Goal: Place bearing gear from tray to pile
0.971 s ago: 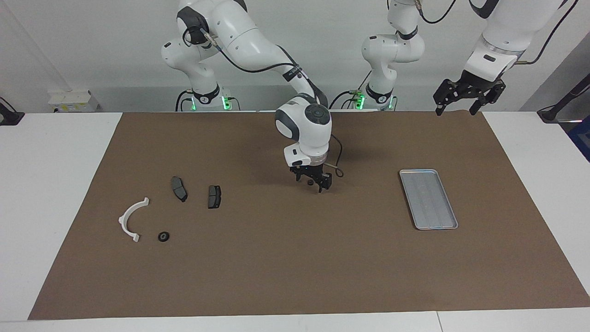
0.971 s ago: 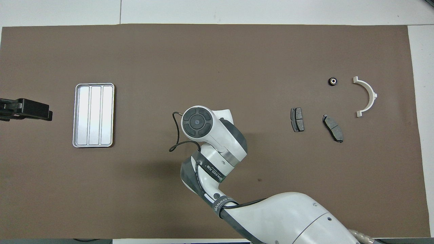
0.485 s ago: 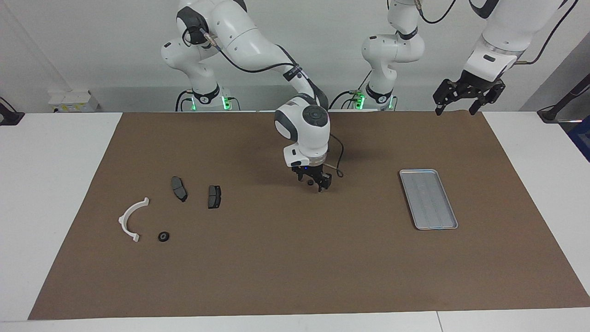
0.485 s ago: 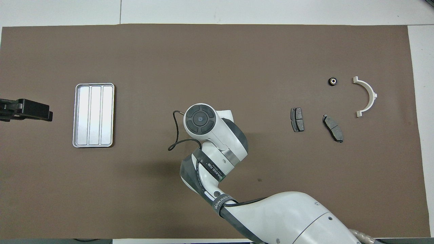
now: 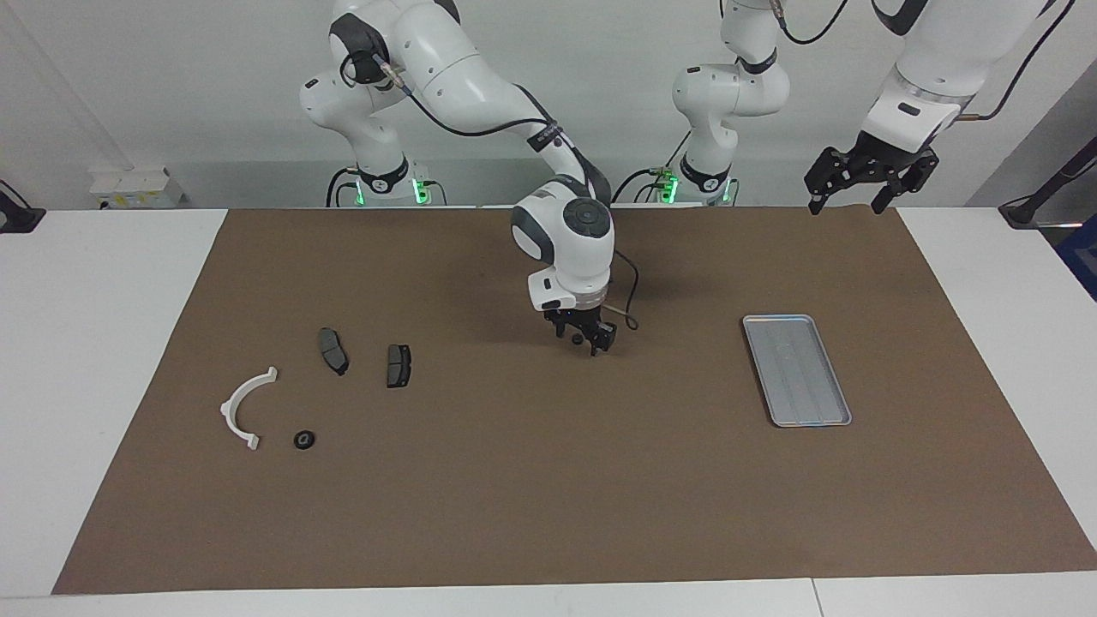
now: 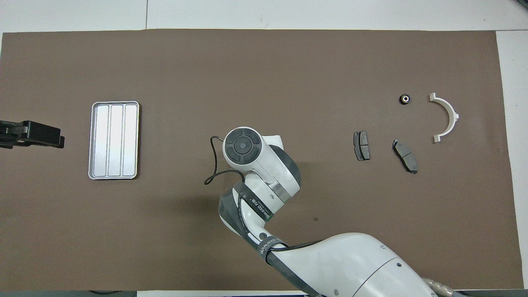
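Gear: I see the small black ring [image 5: 303, 440] lying on the brown mat [image 5: 548, 497], just beside the white arc bracket [image 5: 245, 406], off the tray.
Pile: two dark brake pads [image 5: 332, 350] lie nearer to the robots than the gear, toward the right arm's end of the counter.
Tray: the metal tray [image 5: 797, 370] sits bare toward the left arm's end.
Right gripper [image 5: 586, 337]: low over the mat's middle; I cannot tell how its fingers stand.
Left gripper [image 5: 854, 194]: I have it waiting, raised over the mat's left edge, fingers spread.
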Tool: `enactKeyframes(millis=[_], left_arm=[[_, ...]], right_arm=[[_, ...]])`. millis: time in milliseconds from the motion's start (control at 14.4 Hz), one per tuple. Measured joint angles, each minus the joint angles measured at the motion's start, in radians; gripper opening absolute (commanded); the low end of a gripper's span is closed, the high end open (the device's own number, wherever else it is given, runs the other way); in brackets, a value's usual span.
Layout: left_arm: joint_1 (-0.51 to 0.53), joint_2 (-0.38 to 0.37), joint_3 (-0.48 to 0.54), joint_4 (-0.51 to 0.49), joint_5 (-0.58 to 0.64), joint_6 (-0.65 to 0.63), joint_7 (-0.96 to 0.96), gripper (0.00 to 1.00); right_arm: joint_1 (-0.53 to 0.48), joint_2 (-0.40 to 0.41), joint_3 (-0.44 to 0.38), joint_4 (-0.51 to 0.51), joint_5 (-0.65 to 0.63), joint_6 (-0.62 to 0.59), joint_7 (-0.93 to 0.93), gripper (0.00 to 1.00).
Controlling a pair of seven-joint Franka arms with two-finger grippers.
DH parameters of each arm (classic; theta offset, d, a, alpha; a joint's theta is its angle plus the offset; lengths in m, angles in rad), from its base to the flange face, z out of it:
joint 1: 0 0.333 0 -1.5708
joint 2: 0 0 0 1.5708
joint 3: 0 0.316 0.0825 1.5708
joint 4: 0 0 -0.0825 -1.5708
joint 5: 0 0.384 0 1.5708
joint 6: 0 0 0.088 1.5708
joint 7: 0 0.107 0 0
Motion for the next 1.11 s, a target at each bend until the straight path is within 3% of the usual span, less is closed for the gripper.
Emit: enactKeyframes(millis=[208,555,763,1109], left_arm=[[0.0,0.0,0.001,0.0,0.0,-0.003,0.0,1.0],[0.0,0.0,0.001,0.0,0.0,-0.004,0.0,1.0],[0.0,0.0,0.002,0.0,0.0,-0.005,0.0,1.0],[0.0,0.0,0.003,0.0,0.0,-0.005,0.0,1.0]], right_arm=[[-0.001,-0.002,-0.001,0.003,0.0,-0.013,0.0,0.39],[-0.003,-0.005,-0.001,0.006,0.0,-0.029,0.0,0.22],[-0.003,-0.005,-0.001,0.007,0.001,-0.03,0.0,0.0],[-0.003,-0.005,-0.001,0.008,0.001,-0.032,0.0,0.0]])
